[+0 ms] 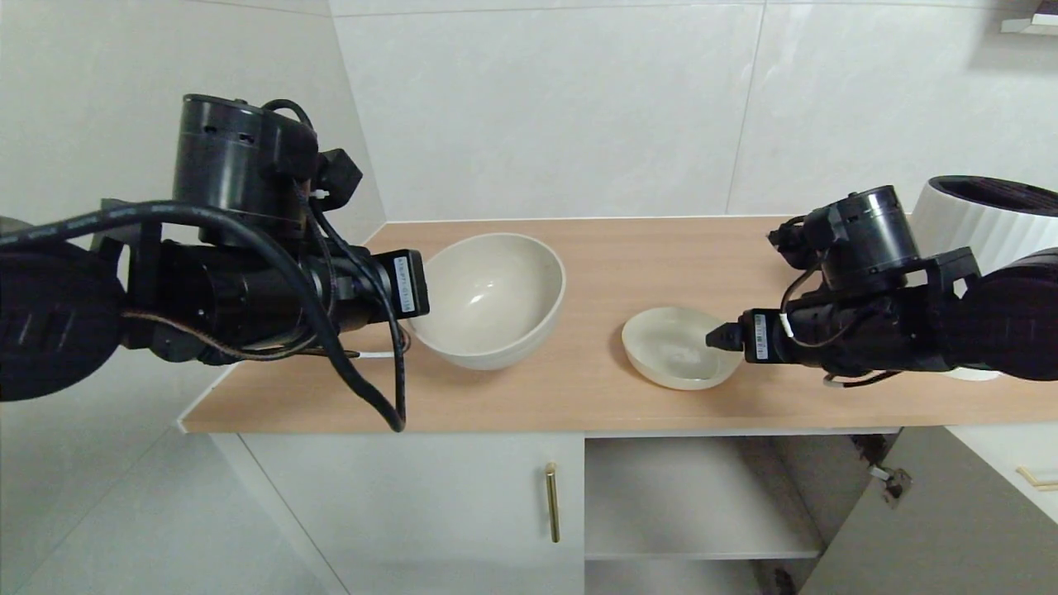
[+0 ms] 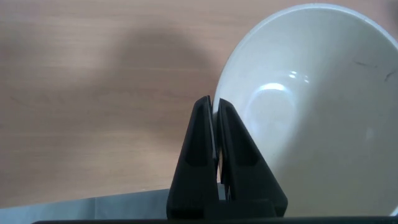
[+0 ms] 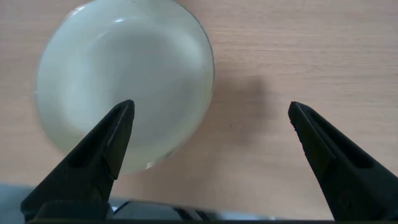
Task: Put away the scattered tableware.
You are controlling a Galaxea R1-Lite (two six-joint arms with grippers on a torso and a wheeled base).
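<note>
A large cream bowl (image 1: 488,297) sits tilted on the wooden counter (image 1: 628,248), its opening turned toward my left arm. My left gripper (image 1: 416,321) is shut on the bowl's near rim; in the left wrist view the closed fingers (image 2: 205,124) pinch the rim of the bowl (image 2: 311,112). A small translucent dish (image 1: 679,347) lies flat to the right. My right gripper (image 1: 717,337) hangs open at the dish's right edge. In the right wrist view the right gripper (image 3: 210,107) has one finger over the dish (image 3: 124,81) and the other over bare wood.
A white ribbed container (image 1: 984,215) stands at the counter's back right, behind my right arm. Below the counter, a cabinet stands open with a bare shelf (image 1: 694,496), its door (image 1: 901,521) swung out right. A closed door with a gold handle (image 1: 551,502) is beside it.
</note>
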